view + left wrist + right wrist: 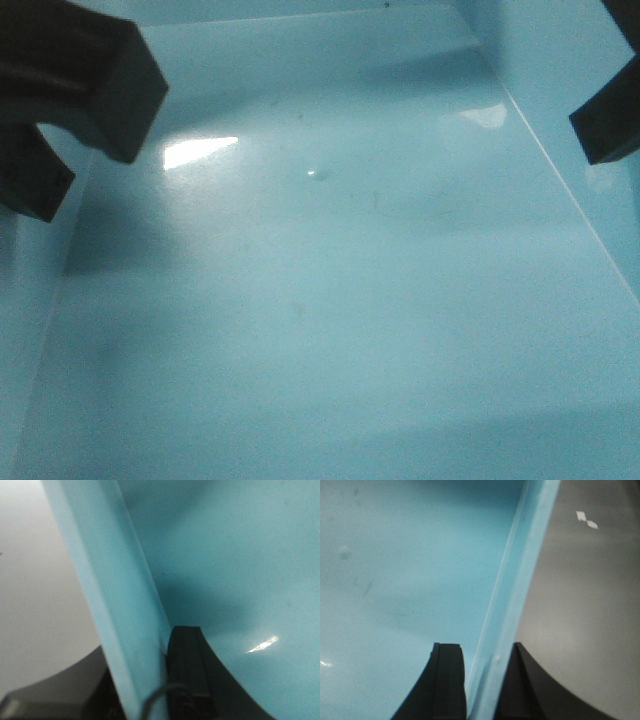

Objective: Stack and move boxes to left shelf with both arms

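The light sky blue box (330,300) fills the front view, which looks down onto its glossy floor. My left gripper (68,150) straddles the box's left wall, and one black finger of my right gripper (612,120) shows at the right wall. In the left wrist view the left gripper (150,680) is shut on the blue wall (120,605), with one finger (187,670) inside the box. In the right wrist view the right gripper (482,677) is shut on the opposite wall (520,570), which stands between its two fingers. The pink box and the left shelf are out of view.
Outside the box, both wrist views show a plain grey surface (40,580) (580,605). Two small white marks (585,520) lie on it at the right. Everything else is hidden by the box.
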Motion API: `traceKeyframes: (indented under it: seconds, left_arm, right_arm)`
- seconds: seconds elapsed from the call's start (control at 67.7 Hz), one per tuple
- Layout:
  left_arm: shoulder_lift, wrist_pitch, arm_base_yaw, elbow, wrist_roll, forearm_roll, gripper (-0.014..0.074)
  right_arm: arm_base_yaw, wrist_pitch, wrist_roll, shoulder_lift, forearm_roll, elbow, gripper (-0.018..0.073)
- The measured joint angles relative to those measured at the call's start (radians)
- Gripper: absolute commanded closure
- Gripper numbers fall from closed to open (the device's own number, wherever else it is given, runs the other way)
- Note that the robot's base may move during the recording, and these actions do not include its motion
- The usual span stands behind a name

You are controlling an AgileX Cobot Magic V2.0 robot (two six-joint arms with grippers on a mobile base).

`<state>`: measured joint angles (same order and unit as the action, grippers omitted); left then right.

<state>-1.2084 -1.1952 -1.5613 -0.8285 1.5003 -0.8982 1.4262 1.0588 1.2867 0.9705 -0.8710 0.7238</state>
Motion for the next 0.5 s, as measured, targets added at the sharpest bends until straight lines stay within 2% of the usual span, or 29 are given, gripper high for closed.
traceKeyframes:
  seconds: [0.502]
  left_arm:
    - [0.000,0.000,0.000,0.000,0.000,0.000,0.0599]
  right_arm:
    - [0.000,0.000,0.000,0.000,0.000,0.000,0.0522]
